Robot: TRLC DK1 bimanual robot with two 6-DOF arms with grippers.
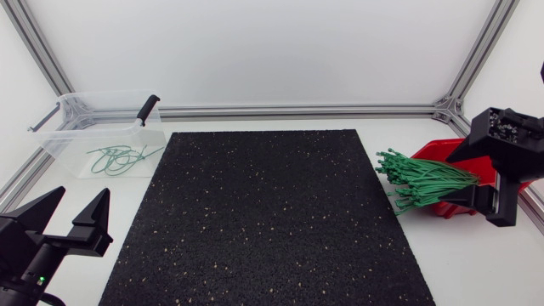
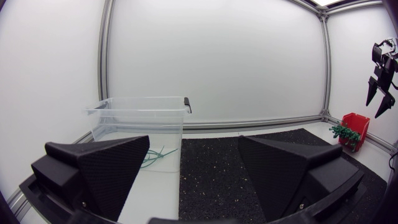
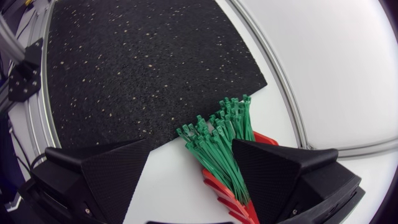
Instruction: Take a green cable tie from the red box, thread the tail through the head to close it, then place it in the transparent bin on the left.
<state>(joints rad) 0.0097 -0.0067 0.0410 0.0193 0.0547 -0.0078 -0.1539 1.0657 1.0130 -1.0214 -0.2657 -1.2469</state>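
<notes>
Green cable ties (image 1: 425, 180) spill from the red box (image 1: 444, 151) just off the black mat's (image 1: 272, 221) right edge, so the right gripper (image 3: 191, 149) hangs wide open over them, apparently to pick one, while the left gripper (image 1: 82, 194), equally spread, sits off the mat's left edge near the transparent bin (image 1: 59, 140).

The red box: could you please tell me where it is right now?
In the head view the red box sits at the right, beside the right edge of the black mat, with green cable ties fanning from it toward the mat.
</notes>
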